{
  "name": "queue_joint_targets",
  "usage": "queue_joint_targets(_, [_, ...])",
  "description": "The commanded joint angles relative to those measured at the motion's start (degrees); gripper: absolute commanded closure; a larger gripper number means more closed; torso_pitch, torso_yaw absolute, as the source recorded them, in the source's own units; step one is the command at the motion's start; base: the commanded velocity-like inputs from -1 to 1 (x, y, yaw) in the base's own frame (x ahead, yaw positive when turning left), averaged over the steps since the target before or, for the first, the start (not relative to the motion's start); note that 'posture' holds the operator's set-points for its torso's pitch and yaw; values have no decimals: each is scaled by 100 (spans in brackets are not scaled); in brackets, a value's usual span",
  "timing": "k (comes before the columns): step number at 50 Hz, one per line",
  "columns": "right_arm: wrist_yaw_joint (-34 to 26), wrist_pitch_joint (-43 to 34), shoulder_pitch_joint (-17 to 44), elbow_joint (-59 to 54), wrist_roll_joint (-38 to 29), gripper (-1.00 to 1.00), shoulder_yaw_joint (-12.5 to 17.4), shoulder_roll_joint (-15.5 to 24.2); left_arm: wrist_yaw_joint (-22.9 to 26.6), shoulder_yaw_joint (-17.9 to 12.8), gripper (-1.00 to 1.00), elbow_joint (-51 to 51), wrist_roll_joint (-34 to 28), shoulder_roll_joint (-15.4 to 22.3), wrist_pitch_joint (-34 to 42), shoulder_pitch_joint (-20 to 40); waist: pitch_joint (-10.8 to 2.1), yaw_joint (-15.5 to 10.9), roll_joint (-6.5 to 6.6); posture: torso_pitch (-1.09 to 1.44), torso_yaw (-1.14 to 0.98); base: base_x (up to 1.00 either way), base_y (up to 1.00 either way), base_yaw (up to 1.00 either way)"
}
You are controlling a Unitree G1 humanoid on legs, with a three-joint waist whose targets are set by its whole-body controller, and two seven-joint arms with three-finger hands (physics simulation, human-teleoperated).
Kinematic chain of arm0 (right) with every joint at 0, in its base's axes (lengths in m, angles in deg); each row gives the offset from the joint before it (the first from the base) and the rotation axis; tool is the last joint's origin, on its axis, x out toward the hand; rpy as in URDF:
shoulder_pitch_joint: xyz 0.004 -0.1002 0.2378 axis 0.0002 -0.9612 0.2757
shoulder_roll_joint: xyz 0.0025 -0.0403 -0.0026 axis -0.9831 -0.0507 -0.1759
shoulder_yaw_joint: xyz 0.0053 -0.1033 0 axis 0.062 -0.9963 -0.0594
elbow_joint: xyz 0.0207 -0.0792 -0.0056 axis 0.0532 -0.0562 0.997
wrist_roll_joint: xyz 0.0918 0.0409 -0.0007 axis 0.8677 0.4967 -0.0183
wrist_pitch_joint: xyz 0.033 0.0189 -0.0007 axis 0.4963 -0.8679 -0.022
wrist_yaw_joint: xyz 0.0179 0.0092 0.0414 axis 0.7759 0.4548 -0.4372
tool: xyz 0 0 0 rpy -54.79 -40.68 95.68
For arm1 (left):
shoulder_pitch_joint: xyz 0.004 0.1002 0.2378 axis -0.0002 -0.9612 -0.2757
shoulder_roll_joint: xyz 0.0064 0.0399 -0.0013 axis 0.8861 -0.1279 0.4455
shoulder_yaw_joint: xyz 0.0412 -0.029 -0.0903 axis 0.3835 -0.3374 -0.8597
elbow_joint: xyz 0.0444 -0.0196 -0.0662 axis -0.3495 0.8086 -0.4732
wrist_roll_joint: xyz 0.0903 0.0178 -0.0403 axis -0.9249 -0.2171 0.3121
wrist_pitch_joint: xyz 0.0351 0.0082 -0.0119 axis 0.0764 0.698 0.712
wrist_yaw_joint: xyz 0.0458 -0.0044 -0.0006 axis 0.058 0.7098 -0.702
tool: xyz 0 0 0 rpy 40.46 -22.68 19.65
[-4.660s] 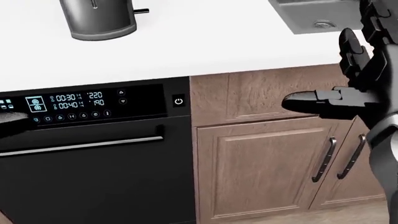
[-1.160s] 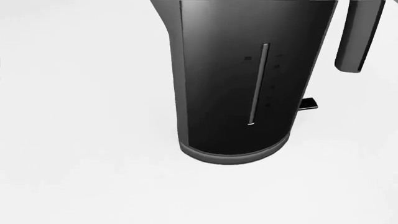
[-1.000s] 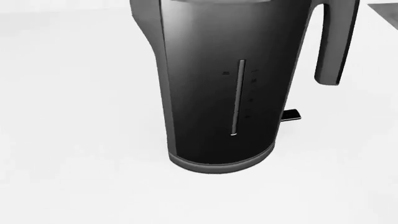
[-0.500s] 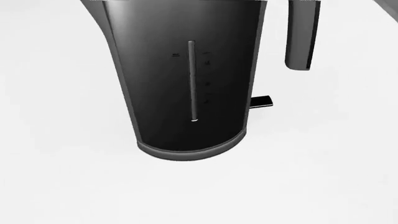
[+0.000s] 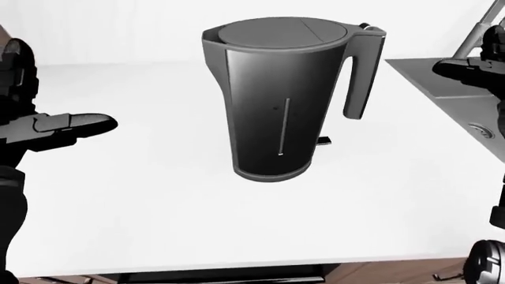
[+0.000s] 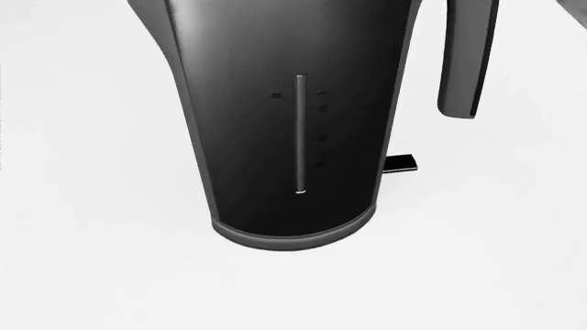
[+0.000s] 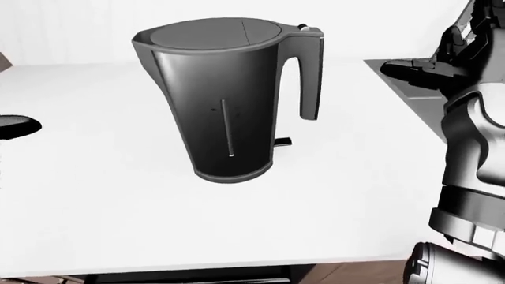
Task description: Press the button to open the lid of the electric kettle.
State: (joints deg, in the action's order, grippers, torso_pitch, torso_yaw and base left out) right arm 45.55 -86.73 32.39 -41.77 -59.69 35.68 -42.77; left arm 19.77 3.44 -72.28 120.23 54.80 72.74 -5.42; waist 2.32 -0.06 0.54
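A dark grey electric kettle (image 5: 276, 112) stands upright on the white counter (image 5: 158, 213), its lid (image 5: 276, 32) down. The handle (image 5: 360, 77) faces the view's right, with a small button (image 5: 364, 26) at its top by the lid. My left hand (image 5: 95, 123) hovers open at the left, well clear of the kettle, fingers pointing toward it. At the right my right hand (image 7: 398, 68) is open above the sink's edge, level with the handle and apart from it. The head view shows only the kettle's body (image 6: 294, 124) and its water gauge up close.
A steel sink (image 5: 462, 97) with a drain (image 5: 481, 130) is set into the counter at the right. A small black tab (image 6: 402, 163) sticks out at the kettle's base. The counter's near edge (image 5: 237, 263) runs along the bottom, with a dark appliance below.
The camera has closed in from the cabinet fronts to the counter. In the last second the head view shifted, so the kettle slid left, then slightly right and down. The kettle itself stands still.
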Motion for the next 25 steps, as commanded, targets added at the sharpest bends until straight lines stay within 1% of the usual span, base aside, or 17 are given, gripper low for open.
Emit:
queue_joint_targets(1, [27,145,188,223,1,-100,103,147,-28,-103,-100,-112,4,121,-182,117,-182,2,-17,-6,0,0,0,0])
queue_joint_targets(3, [80,116,210,206,-39,-100,81,146,-50,-94,-100,-117,23,131,-172,120,-240,1,-16,-8,0,0,0,0])
queue_joint_targets(5, [176,233,276,55,-275,-100,-5,145,-56,-88,-100,-106,23,135,-181,114,-301,1,-12,-10,0,0,0,0])
queue_joint_targets(8, [239,326,350,-120,-474,-100,-28,137,-60,-94,-100,-98,29,145,-184,114,-407,9,-3,-13,0,0,0,0])
queue_joint_targets(9, [235,250,370,-98,-381,-100,22,112,-67,-88,-100,-97,31,146,-183,118,-446,9,-4,-14,0,0,0,0])
queue_joint_targets(12, [211,369,257,-36,-512,-100,-16,96,-76,-89,-100,-104,46,150,-173,118,-560,1,-8,-17,0,0,0,0])
queue_joint_targets(17, [309,-138,339,101,-272,-100,63,122,-103,-90,-100,-93,76,166,-169,137,-765,-1,-6,-22,0,0,0,0])
queue_joint_targets(19, [234,48,267,159,-411,-100,-9,144,-119,-96,-100,-102,91,170,-179,143,-846,-6,-6,-24,0,0,0,0])
queue_joint_targets(21, [203,11,299,150,-392,-100,20,122,-132,-127,-100,-125,123,178,-216,147,-916,-8,-3,-25,0,0,0,0])
queue_joint_targets(25, [127,95,285,115,-501,-100,-12,122,-107,-75,-100,-142,27,207,-304,137,-1032,1,1,-25,0,0,0,0])
